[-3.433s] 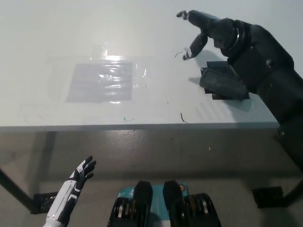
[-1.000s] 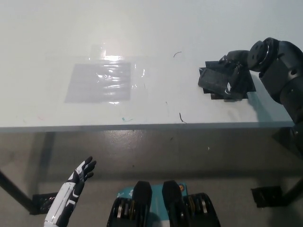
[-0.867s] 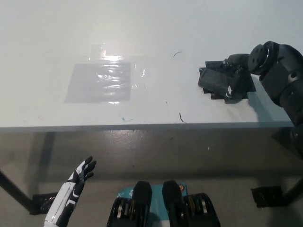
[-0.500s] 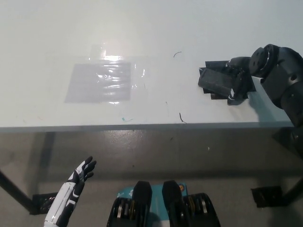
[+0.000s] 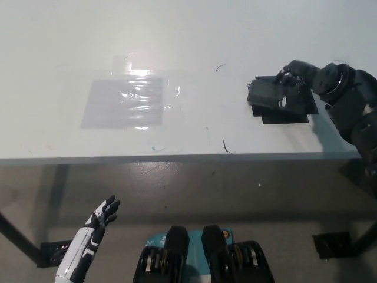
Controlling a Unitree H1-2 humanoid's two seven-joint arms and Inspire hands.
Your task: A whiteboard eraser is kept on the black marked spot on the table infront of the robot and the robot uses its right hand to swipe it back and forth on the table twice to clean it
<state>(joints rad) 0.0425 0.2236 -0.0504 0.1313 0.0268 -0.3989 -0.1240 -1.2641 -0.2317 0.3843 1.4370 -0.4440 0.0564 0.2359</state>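
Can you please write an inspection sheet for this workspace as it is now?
Surface: white table with faint pen marks.
Job's things: eraser at the far edge of the black marked spot.
Clutter: clear plastic sheet taped flat.
Hands: right hand shut on the eraser; left hand open, low beside the table.
Cables: nothing seen.
Surroundings: grey floor, table legs.

The black right hand (image 5: 293,79), raised open above the table 3.4 s ago, now grips the whiteboard eraser (image 5: 266,92). The eraser sits further up the black marked spot (image 5: 287,110) than 0.5 s ago, exposing the mark's near edge.
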